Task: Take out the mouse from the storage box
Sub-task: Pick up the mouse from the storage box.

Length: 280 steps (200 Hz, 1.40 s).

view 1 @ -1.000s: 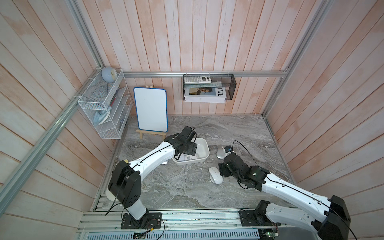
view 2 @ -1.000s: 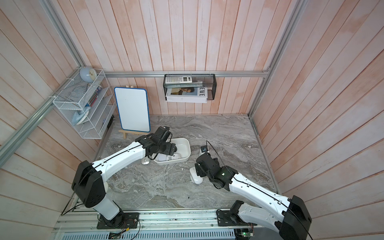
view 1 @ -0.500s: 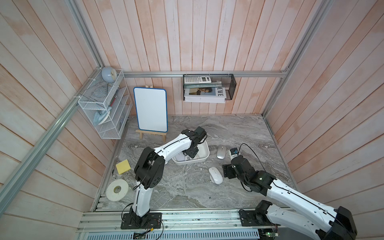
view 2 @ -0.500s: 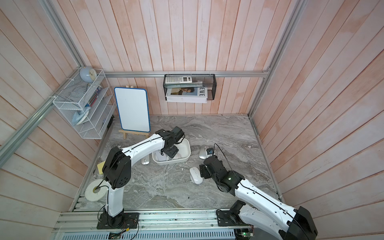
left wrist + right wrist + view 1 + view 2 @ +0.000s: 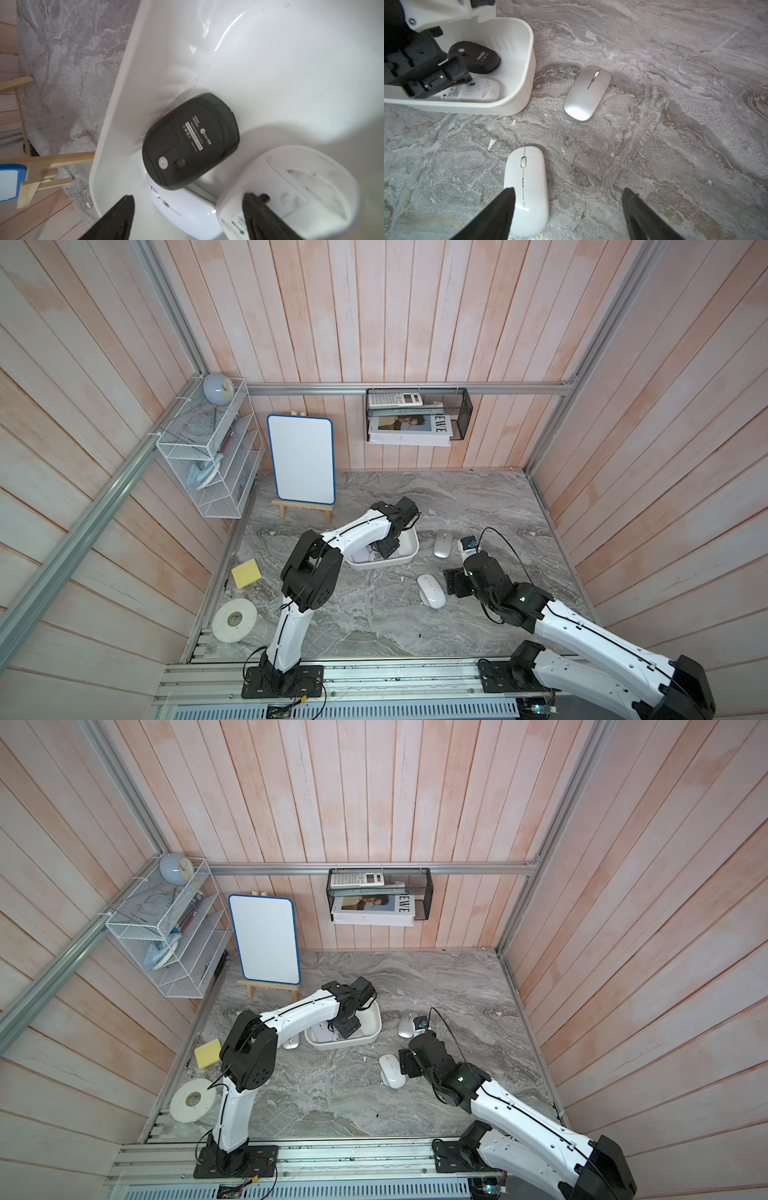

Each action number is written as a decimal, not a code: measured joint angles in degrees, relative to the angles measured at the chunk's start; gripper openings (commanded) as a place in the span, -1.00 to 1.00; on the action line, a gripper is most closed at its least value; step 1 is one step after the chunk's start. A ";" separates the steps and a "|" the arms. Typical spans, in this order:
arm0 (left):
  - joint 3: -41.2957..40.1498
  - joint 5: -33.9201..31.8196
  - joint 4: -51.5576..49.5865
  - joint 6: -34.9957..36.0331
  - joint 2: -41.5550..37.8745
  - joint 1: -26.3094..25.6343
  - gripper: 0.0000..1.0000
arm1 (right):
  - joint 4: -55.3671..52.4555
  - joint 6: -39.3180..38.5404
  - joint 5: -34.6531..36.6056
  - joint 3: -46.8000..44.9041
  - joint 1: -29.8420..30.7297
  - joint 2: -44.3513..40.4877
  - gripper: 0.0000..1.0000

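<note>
Black mouse (image 5: 191, 141) lies belly-up in the storage box (image 5: 411, 549), partly over a flat white mouse (image 5: 182, 209) and next to an upturned white mouse (image 5: 291, 187). We see the left gripper (image 5: 189, 196) inside the box, jaws apart, holding nothing. The right gripper (image 5: 569, 190) hovers over the worktop (image 5: 675, 145), jaws spread and empty. A silver mouse (image 5: 443, 543) lies at the box's 3 o'clock.

Overhead pair and close wrists share storage box (image 5: 112, 128) (image 5: 530, 54).
</note>
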 measured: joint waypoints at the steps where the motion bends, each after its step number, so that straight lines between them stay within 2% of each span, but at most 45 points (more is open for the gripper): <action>1: 0.02 0.00 0.04 0.04 0.07 0.00 0.71 | 0.00 0.00 0.00 0.00 0.00 0.00 0.70; 37: 0.83 -1.07 1.62 1.51 1.97 0.20 0.67 | 0.15 0.00 -0.20 0.00 -0.33 0.31 0.70; 91: 1.36 -0.98 2.99 2.21 4.50 1.44 0.48 | 0.22 0.00 -0.44 0.00 -0.70 0.72 0.70; 169: 2.91 -0.59 4.46 2.12 5.92 2.16 -0.01 | 0.24 0.02 -0.87 0.00 -0.96 1.57 0.70; 197: 3.17 -0.61 5.55 1.92 5.77 2.16 -0.12 | 0.24 0.00 -0.92 0.00 -1.05 1.57 0.70; 234: 1.49 0.39 8.26 1.84 4.48 2.16 -0.13 | 0.24 0.02 -1.14 0.00 -1.05 1.62 0.70; 245: 1.09 0.72 8.92 1.95 4.20 2.19 0.02 | 0.24 0.02 -1.25 0.00 -1.05 1.73 0.70; 264: 0.76 1.73 9.70 1.40 4.15 2.43 0.08 | 0.24 0.02 -1.27 0.00 -1.07 1.97 0.70; 280: 0.72 2.54 10.10 1.38 4.15 2.67 0.22 | 0.24 0.02 -1.27 0.00 -1.09 1.99 0.69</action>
